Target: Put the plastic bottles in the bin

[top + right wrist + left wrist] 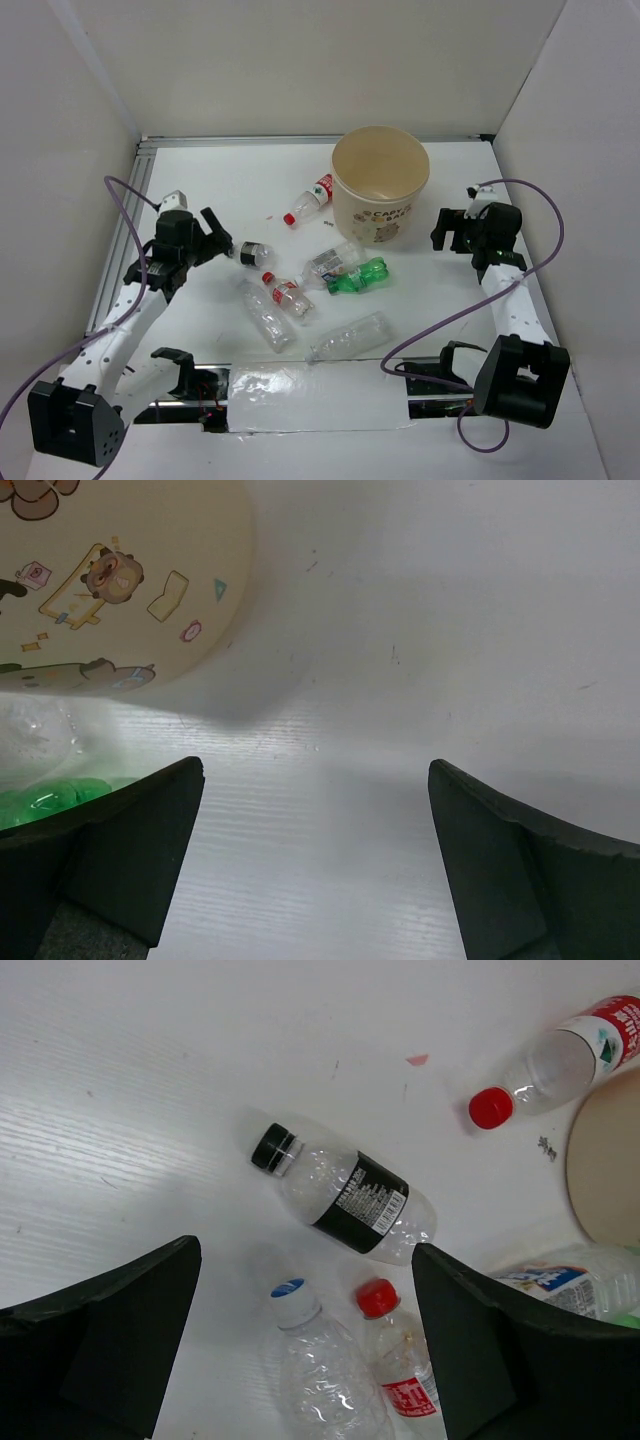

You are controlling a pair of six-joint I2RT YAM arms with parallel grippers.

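Several plastic bottles lie on the white table left of and in front of the bin (377, 214), a wide tan paper bucket standing upright and empty. They include a black-capped bottle (255, 253), a red-capped one (308, 200) beside the bin, a small red-capped one (287, 293), a green one (360, 277) and clear ones (350, 337). My left gripper (222, 240) is open and empty just left of the black-capped bottle (345, 1195); a blue-capped clear bottle (320, 1360) and the small red-capped one (400, 1355) lie on the table in front of it. My right gripper (445, 230) is open and empty, right of the bin (120, 580).
White walls enclose the table on three sides. A strip of clear plastic sheet (320, 395) lies along the near edge between the arm bases. Purple cables (450, 320) loop from both arms. The green bottle's end (50, 795) shows at the left of the right wrist view.
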